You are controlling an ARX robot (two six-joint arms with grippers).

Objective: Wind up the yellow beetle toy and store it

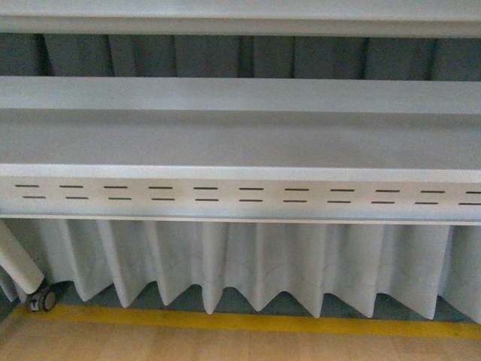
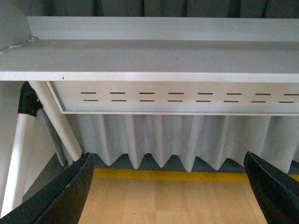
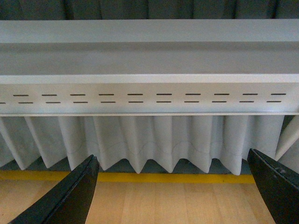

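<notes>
The left gripper and right gripper are both hanging wide open and empty, facing the white tabletop edge, probably waiting to reach, since the yellow beetle toy is showing in no view.

No readable txt, labels, brand names or nos. in any view. Only marks are paired dark slots in rows along the white panel under the tabletop. They're cut-outs, not chars.
</notes>
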